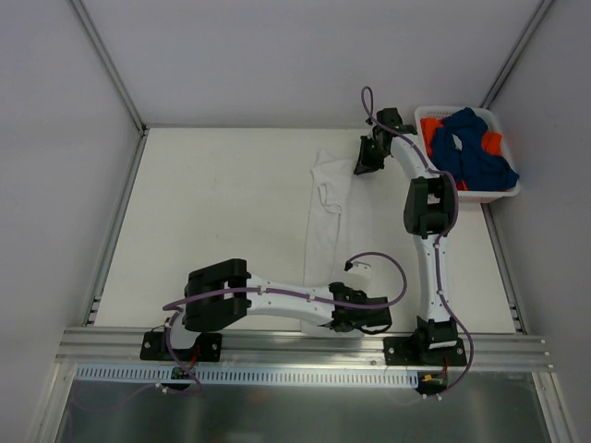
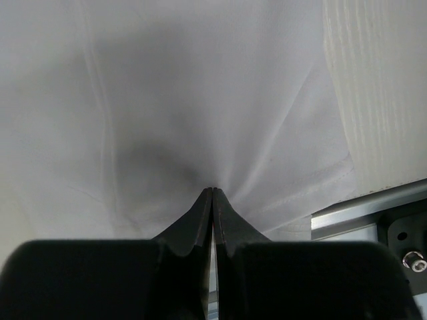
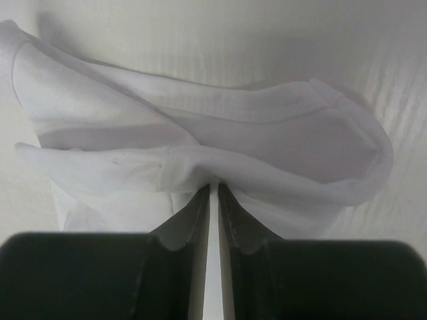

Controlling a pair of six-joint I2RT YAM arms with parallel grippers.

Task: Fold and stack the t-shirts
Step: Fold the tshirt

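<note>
A pale table [image 1: 212,212] is seen from above, and most of its middle is crossed by the white t-shirt [image 1: 325,217]. The shirt is drawn out as a long, narrow strip running from the far side, near the basket, towards the near edge. At the far right corner a white plastic basket [image 1: 480,197] is set, in which a dark blue t-shirt [image 1: 471,152] and an orange t-shirt [image 1: 493,141] are heaped together, unfolded.

The white shirt is held at both ends. At its near end, just beside the metal rail, a tuft of cloth is pinched by the left gripper [image 2: 212,192], whose jaws are pressed together with creases fanning out from the tips. At the far end a doubled hem, possibly the collar or a sleeve opening, is nipped by the right gripper [image 3: 213,185], whose jaws are all but closed on it.

The step in hand is judged to be the laying-out or first fold of the white shirt, so the task is thought to be at an early stage, with two shirts not yet taken from the basket. For the next move, both grippers would need to open, let go of the cloth and move away from it. Whether the strip is already folded lengthwise or merely bunched cannot be told.
</note>
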